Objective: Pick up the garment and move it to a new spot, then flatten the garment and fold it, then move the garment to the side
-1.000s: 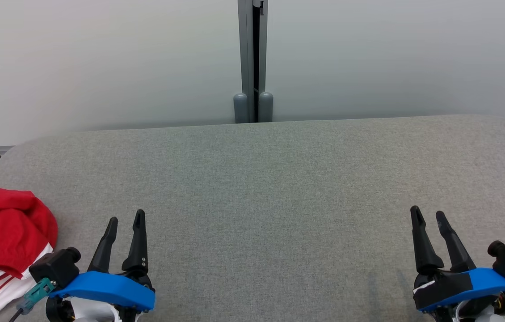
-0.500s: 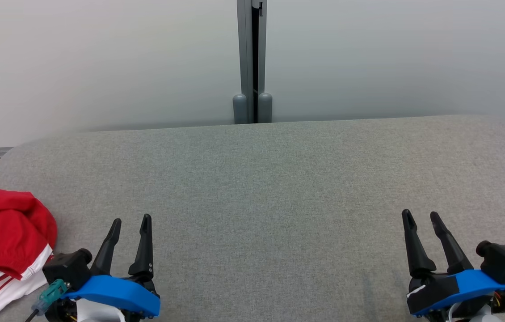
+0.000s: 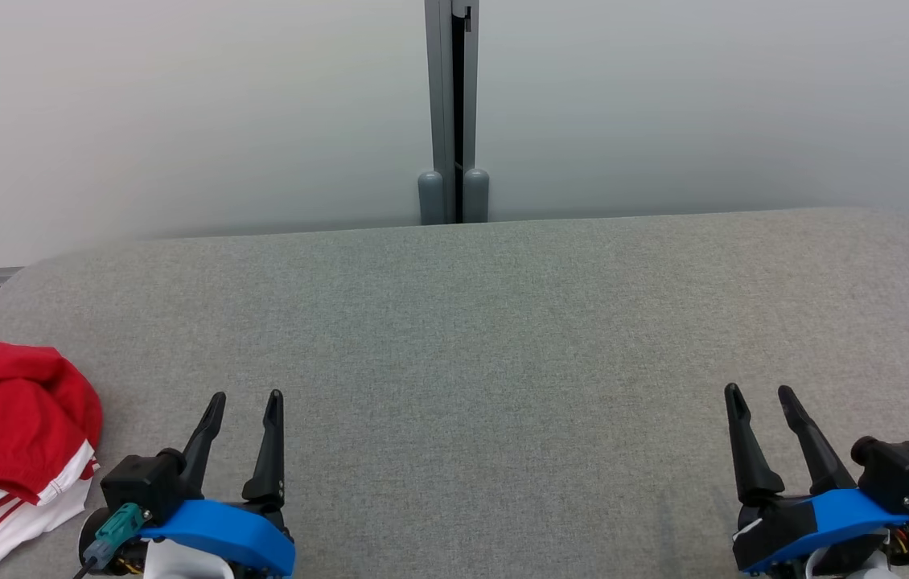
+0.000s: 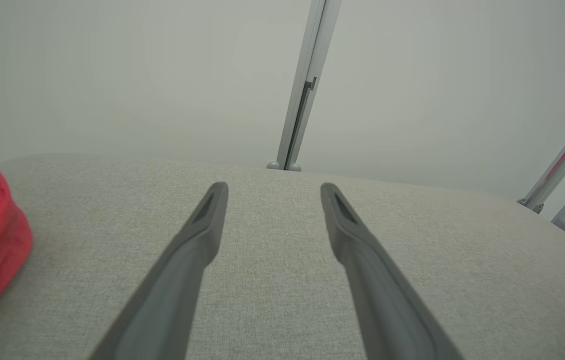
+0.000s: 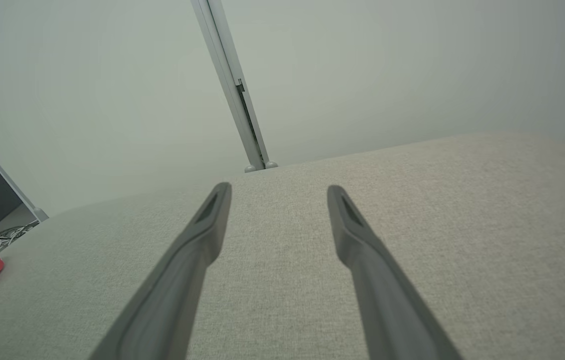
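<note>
Head view showed the red and white garment bunched at the lower left of the gray pad, while the left gripper and right gripper sat low, jaws apart and empty, maybe ready to grab.

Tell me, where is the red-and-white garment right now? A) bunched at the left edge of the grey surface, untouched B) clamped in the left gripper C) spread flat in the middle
A: the garment lies bunched at the left edge of the grey surface, apart from the open left gripper.
</note>
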Robot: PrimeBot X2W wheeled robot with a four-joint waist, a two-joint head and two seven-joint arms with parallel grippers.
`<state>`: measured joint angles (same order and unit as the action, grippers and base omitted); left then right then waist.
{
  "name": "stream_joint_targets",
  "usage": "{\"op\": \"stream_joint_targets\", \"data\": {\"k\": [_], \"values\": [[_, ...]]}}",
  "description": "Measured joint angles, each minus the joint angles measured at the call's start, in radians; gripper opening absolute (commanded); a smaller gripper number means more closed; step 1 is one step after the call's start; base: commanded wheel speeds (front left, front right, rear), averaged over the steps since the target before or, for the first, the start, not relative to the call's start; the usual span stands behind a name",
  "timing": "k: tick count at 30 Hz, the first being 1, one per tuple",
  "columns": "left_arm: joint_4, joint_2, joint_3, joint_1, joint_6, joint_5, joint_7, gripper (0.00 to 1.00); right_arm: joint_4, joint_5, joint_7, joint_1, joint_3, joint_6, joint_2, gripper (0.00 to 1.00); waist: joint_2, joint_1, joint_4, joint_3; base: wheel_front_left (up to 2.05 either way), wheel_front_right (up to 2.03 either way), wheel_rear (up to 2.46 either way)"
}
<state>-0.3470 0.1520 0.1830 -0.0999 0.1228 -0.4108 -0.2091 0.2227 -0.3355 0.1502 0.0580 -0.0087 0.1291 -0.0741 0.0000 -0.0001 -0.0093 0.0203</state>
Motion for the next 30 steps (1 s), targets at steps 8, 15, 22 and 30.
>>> {"op": "stream_joint_targets", "data": {"k": [8,15,22,30], "values": [[-0.025,0.005,0.017,-0.003,-0.003,0.052,-0.015,1.0,0.005,0.045,0.007,0.0,-0.002,0.0,0.002,1.0,0.0,0.0,0.001,0.0,0.0,0.0,0.0],[-0.043,0.008,0.025,-0.008,-0.012,0.09,-0.03,1.0,0.007,0.078,0.018,0.0,-0.002,0.0,0.004,1.0,0.0,0.0001,0.001,0.001,0.0,0.0,0.0],[-0.058,0.011,0.031,-0.012,-0.021,0.124,-0.041,1.0,0.009,0.116,0.027,-0.001,-0.003,0.0,0.006,1.0,0.0,0.0,0.003,0.001,0.0,0.0,0.0],[-0.066,0.016,0.039,-0.016,-0.031,0.154,-0.052,1.0,0.013,0.142,0.037,-0.002,-0.01,0.0,0.008,1.0,0.0,0.0,0.007,0.001,0.0,0.0,0.0]]}}
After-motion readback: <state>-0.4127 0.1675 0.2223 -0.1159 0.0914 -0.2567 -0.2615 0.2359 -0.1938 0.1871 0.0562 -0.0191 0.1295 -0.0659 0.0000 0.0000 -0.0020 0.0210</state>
